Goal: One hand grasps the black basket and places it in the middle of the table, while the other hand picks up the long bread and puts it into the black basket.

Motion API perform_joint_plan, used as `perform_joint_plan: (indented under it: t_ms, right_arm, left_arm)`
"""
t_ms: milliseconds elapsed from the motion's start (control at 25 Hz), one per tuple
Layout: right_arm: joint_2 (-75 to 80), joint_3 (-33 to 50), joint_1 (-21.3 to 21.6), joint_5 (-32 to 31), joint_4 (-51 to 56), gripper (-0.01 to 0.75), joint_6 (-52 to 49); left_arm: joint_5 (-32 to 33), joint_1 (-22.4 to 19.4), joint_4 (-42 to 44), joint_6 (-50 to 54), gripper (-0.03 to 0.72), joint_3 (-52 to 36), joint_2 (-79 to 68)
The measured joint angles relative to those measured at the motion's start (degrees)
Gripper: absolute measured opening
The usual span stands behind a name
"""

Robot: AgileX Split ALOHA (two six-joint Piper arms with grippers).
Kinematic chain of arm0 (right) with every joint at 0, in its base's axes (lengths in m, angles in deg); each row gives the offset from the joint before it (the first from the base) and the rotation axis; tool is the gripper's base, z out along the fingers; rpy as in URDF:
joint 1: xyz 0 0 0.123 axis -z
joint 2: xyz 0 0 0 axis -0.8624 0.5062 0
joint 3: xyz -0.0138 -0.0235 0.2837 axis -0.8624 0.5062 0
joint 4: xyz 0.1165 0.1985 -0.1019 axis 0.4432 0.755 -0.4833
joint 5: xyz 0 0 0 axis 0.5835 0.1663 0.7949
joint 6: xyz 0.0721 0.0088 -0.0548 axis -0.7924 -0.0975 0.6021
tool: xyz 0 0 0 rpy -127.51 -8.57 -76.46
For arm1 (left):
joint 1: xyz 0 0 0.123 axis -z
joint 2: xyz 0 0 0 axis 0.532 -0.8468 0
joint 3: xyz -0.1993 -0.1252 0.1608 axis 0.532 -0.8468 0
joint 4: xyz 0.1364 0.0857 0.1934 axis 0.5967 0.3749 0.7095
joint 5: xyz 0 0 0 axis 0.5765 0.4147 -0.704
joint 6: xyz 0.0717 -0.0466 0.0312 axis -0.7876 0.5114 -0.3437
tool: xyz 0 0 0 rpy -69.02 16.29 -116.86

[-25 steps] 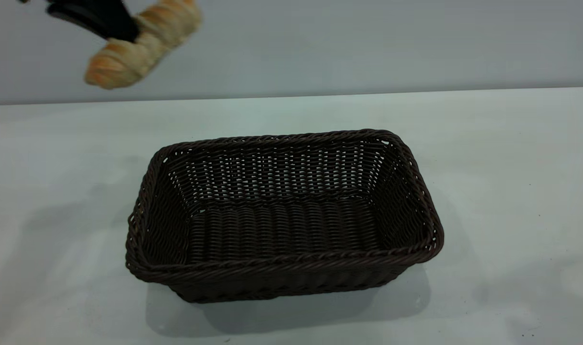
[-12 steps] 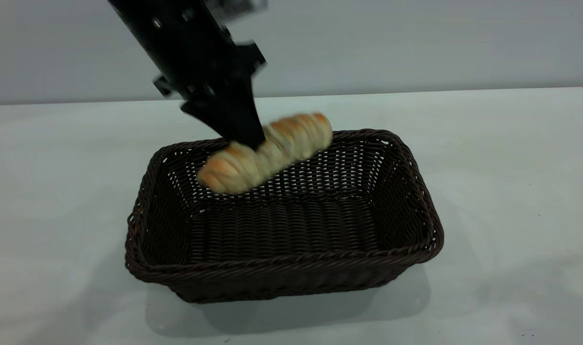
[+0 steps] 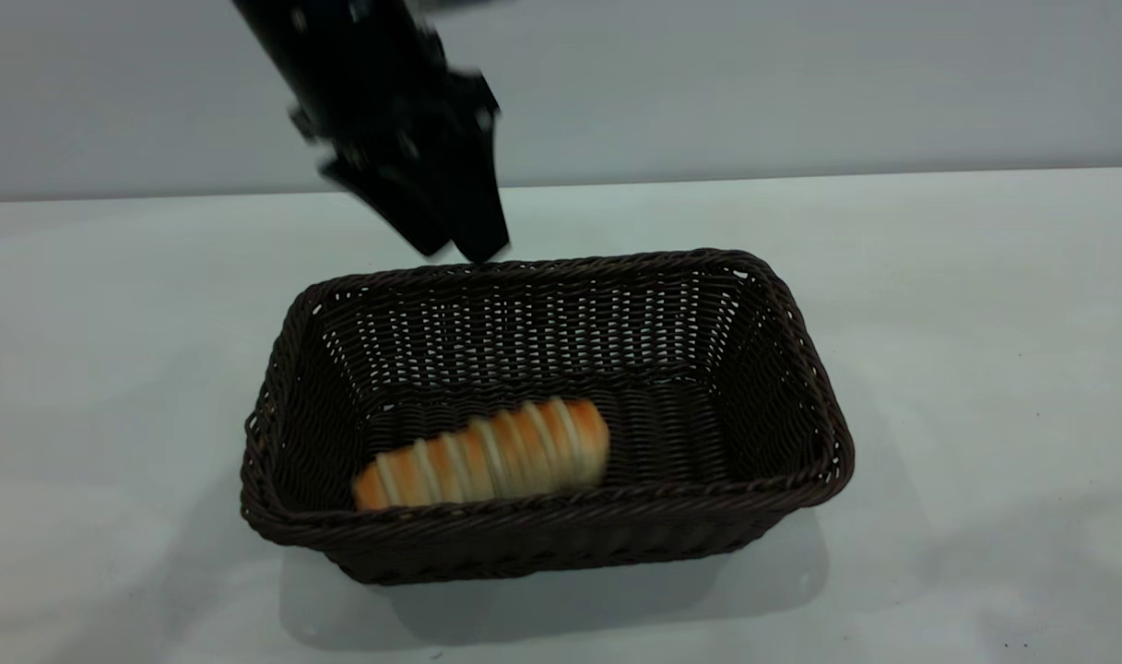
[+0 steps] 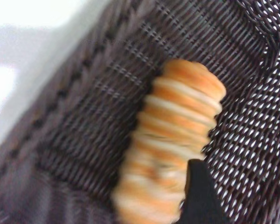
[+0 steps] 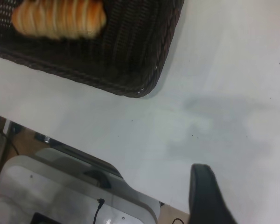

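Note:
The black basket (image 3: 800, 369) stands on the middle of the table (image 3: 985, 323). The long bread (image 3: 487, 452) lies on the basket's floor against the near wall, toward its left end, with nothing touching it. My left gripper (image 3: 457, 249) hangs open just above the basket's far rim, left of centre. The left wrist view looks down on the long bread (image 4: 177, 135) inside the basket (image 4: 84, 116), with one dark fingertip (image 4: 198, 196) beside it. My right gripper (image 5: 207, 198) is off to the side over bare table (image 5: 224, 93), apart from a basket corner (image 5: 140, 79).
The right wrist view shows the table's edge, and below it a pale grey machine base (image 5: 60, 186) with a cable. Bare tabletop surrounds the basket on all sides, with a grey wall (image 3: 800, 83) behind.
The left gripper carried the bread from the upper left down over the basket and let it go. The bread dropped to the basket floor and the gripper has lifted slightly.

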Motion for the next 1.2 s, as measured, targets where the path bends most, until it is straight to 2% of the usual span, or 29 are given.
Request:
perform_joint_plan:
  t_ms: [200, 320, 400, 680, 840, 1200]
  right_arm:
    - [-0.12, 0.0, 0.0, 0.0, -0.02, 0.444, 0.0]
    - [-0.84, 0.0, 0.0, 0.0, -0.69, 0.442, 0.0]
    - [-1.68, 0.0, 0.0, 0.0, -1.15, 0.442, 0.0]
    - [-7.42, 0.16, 0.0, 0.0, -1.51, 0.442, 0.0]
    - [-12.74, 3.09, 0.0, 0.0, -1.51, 0.442, 0.0]
    - [-26.42, 17.02, 0.0, 0.0, -0.19, 0.441, 0.0]
  left_arm:
    - [12.22, 0.0, 14.31, 8.53, 0.513, 8.26, 4.15]
    - [12.21, 0.0, 23.4, 14.34, 0.513, 9.84, 7.74]
    - [12.21, 0.0, 26.5, 17.18, 0.513, 9.84, 10.69]
    - [12.21, 0.0, 26.75, 19.66, 0.514, 9.11, 24.26]
    - [12.21, 0.0, 26.74, 19.66, 0.514, 2.77, 35.52]
    - [12.21, 0.0, 26.26, 19.9, 0.514, -20.12, 59.45]
